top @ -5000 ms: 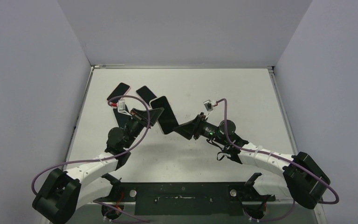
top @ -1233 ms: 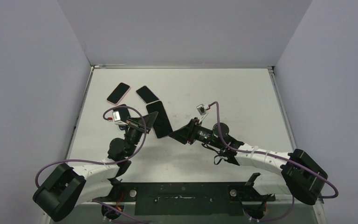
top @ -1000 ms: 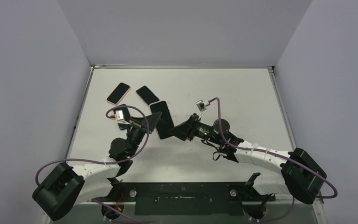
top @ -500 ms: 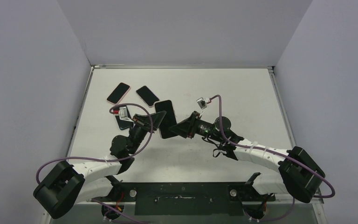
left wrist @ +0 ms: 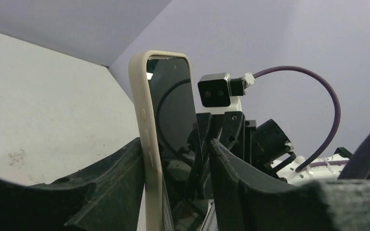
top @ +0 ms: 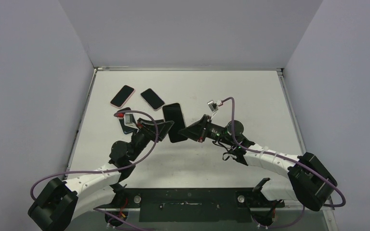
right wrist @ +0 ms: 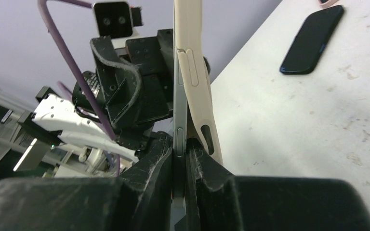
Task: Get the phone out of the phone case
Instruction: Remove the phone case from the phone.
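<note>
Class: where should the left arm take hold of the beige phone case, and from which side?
Probably its beige side rim, from the left, opposite the right gripper pinching the phone by its edge. The case stands edge-on between the open jaws of the left gripper, its rim exposed.

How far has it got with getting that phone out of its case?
Partway. Done: the phone is held between both arms, and its cream case gapes away along one edge. In hand: the right gripper pinches the phone's bare edge; the left gripper sits loosely open around the case. Left: pulling them fully apart.
</note>
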`<state>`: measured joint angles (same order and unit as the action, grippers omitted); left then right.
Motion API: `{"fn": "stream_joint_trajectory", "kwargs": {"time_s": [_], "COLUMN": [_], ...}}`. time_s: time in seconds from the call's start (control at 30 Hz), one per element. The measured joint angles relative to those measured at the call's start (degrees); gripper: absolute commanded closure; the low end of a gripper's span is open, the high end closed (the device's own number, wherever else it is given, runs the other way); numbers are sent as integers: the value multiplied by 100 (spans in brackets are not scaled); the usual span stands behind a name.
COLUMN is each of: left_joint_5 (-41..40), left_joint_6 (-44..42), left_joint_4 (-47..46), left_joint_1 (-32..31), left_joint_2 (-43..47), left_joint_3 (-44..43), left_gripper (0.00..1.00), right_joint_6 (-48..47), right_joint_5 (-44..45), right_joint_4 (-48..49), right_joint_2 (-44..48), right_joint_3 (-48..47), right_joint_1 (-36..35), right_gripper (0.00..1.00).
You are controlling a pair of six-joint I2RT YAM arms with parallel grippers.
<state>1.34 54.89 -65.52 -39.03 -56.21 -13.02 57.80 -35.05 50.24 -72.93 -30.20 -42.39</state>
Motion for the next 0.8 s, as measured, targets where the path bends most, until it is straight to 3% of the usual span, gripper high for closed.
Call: {"fn": "stream_joint_trajectory", "kwargs": {"time_s": [0.33,0.8], "left_joint_5": [1165,2068], "left_joint_6": [-216,-286], "left_joint_4": [98,-15], "left_joint_1": [861,892], "left_joint_2": [164,-264], "left_joint_3": [341,343], "left_gripper": [43,44], "right_joint_6": [81,212], "right_joint_5": [131,72], "right_joint_4": [-129,-146], "right_joint_2": [389,584], "right_joint_3": [299,299], "right_joint_1": [520,533], "right_gripper": [100,100]}}
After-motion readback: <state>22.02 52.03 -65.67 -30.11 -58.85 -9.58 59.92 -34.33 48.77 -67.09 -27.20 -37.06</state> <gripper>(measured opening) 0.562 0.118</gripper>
